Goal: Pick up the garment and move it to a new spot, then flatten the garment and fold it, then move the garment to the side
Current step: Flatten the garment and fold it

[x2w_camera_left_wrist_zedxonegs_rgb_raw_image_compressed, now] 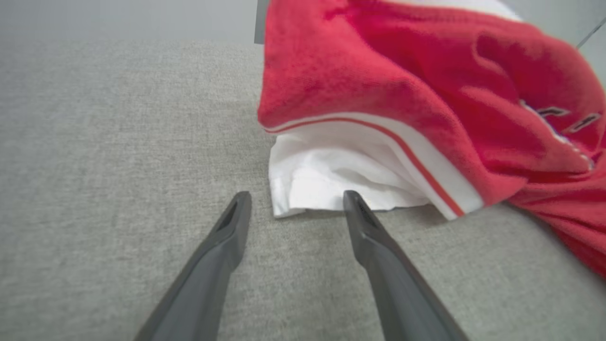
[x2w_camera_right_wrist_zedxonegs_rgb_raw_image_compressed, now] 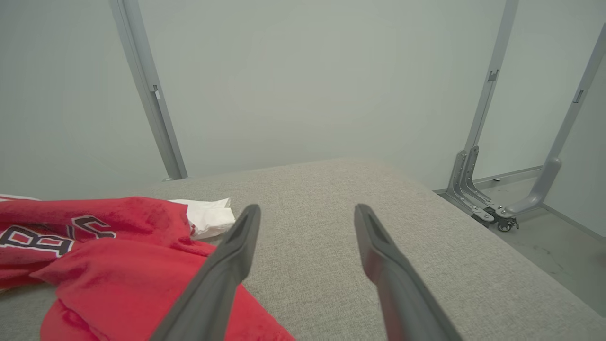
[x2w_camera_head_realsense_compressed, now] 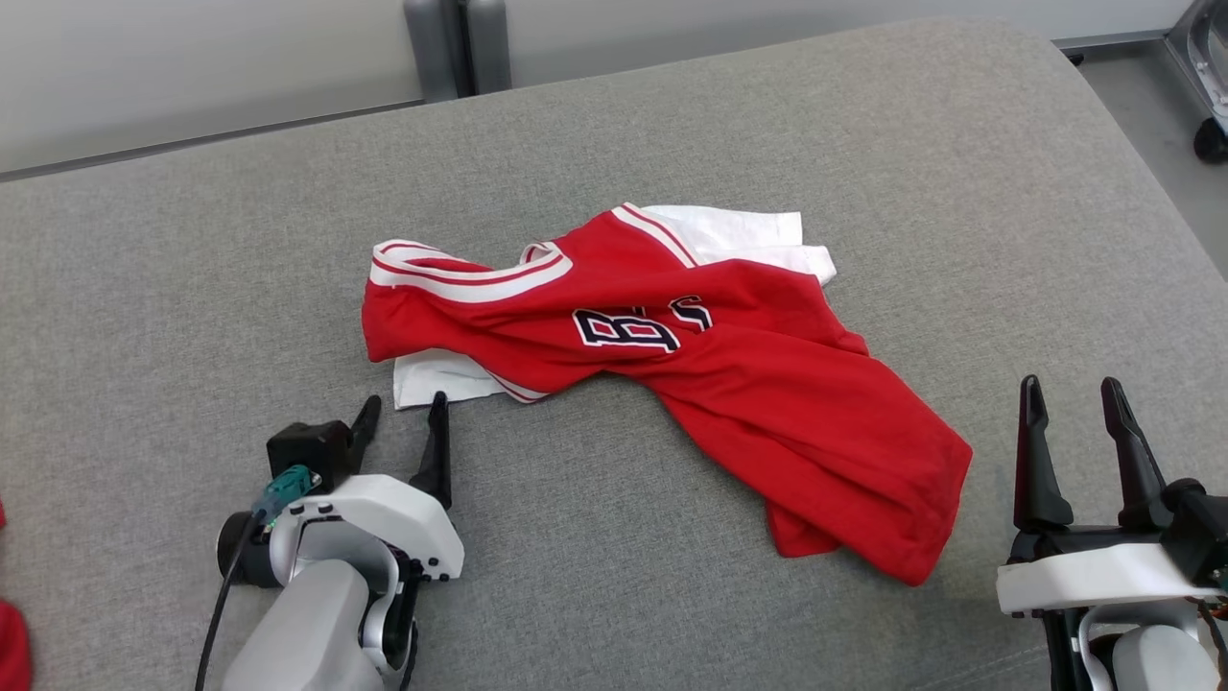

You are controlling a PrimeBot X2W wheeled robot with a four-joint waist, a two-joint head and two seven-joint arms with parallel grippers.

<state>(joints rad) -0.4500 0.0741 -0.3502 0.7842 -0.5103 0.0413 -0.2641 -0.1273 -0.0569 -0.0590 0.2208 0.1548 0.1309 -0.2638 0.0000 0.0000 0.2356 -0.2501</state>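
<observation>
Mid-surface, on the grey fabric surface (x2w_camera_head_realsense_compressed: 192, 288), I've got the garment (x2w_camera_head_realsense_compressed: 729, 384): a red jersey w/ white striped trim and dark letters (x2w_camera_head_realsense_compressed: 628, 329) across the chest. It's crumpled, not flat. The collar end points to my left and the hem end trails toward the near right. A white layer (x2w_camera_head_realsense_compressed: 436, 376) pokes out under the red at the near-left corner, and more white shows at the far side.

Left jaws are spread wide w/ nothing btw them, fingertips (x2w_camera_head_realsense_compressed: 439, 398) low over the surface, right at that white corner. From the left wrist cam, the white corner (x2w_camera_left_wrist_zedxonegs_rgb_raw_image_compressed: 331, 182) sits just ahead of the gap. One fingertip (x2w_camera_left_wrist_zedxonegs_rgb_raw_image_compressed: 352, 199) lines up w/ the cloth edge, but I can't tell if it's touching.

Right jaws are also wide and empty, fingers (x2w_camera_head_realsense_compressed: 1031, 451) pointing away from me, off to the right of the hem and apart from it. From the right wrist cam, the garment (x2w_camera_right_wrist_zedxonegs_rgb_raw_image_compressed: 113, 265) lies to the left, w/ one finger (x2w_camera_right_wrist_zedxonegs_rgb_raw_image_compressed: 236, 251) crossing in front of the red cloth.

Beyond the far edge I see a pale wall, grey frame posts (x2w_camera_right_wrist_zedxonegs_rgb_raw_image_compressed: 147, 90) and a caster (x2w_camera_right_wrist_zedxonegs_rgb_raw_image_compressed: 504, 226) on the floor. A bit of red (x2w_camera_head_realsense_compressed: 11, 643) shows at the lower-left edge of the head cam; can't tell what it is.
</observation>
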